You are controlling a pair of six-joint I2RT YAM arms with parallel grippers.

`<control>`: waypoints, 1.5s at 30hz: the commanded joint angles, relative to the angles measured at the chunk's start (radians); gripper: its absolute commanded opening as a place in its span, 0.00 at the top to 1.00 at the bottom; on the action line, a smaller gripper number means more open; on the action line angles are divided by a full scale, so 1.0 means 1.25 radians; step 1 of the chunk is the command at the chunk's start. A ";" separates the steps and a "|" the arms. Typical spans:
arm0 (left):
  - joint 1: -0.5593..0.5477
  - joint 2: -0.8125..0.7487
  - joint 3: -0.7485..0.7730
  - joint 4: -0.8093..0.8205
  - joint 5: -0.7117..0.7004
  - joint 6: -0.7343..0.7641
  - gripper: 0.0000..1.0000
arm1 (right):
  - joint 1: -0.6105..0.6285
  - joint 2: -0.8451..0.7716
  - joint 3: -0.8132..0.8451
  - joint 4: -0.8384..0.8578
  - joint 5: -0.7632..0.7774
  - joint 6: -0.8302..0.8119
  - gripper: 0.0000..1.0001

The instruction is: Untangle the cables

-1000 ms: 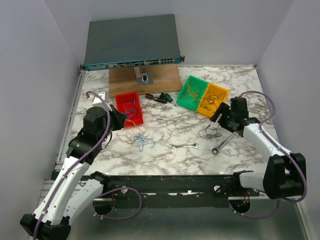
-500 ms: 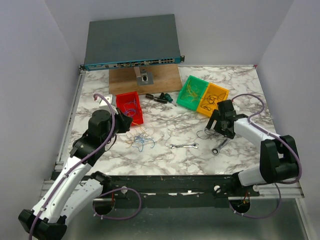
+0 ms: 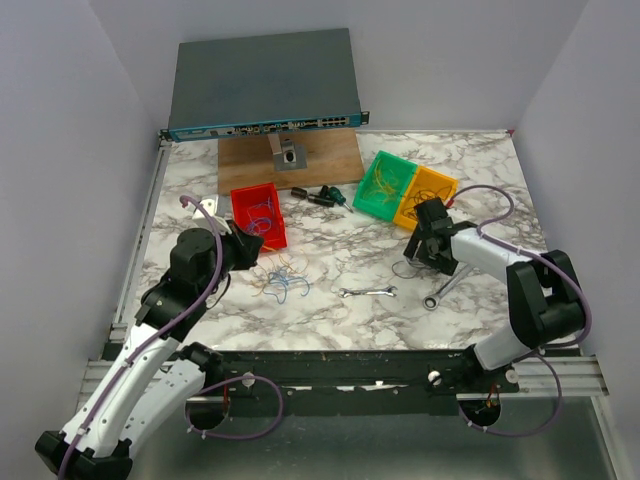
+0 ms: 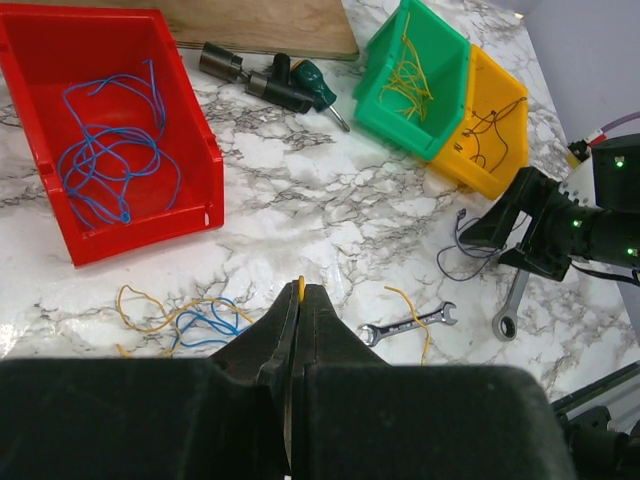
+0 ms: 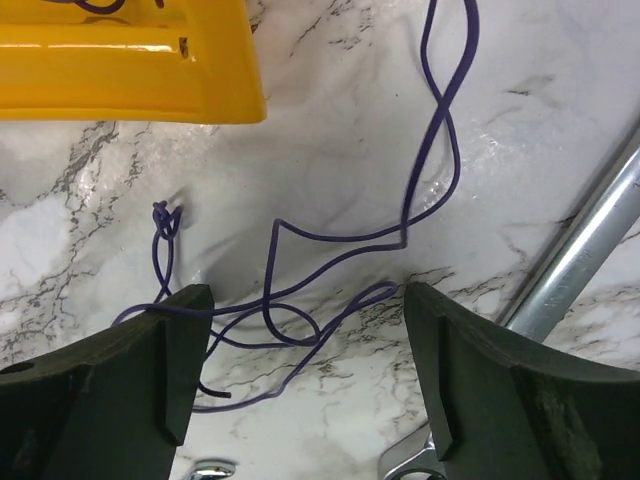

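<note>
The left fingers (image 4: 325, 335) are pinched tight on a yellow cable (image 4: 300, 286). The right fingers (image 5: 110, 370) are spread wide, pointing down.

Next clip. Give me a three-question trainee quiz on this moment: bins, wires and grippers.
1. Which colour of thin wire lies in the red plastic bin? A green, B blue, C purple.
2. True or false: the right gripper is clamped on a silver wrench.
3. Name the bin holding the thin yellow wires.
Key: 1 B, blue wire. 2 False; it is open over a thin purple wire. 3 The green plastic bin.
</note>
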 commanded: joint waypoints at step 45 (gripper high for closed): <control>-0.014 -0.002 -0.006 0.009 0.014 -0.010 1.00 | -0.251 0.243 0.392 0.059 -0.324 -0.072 0.99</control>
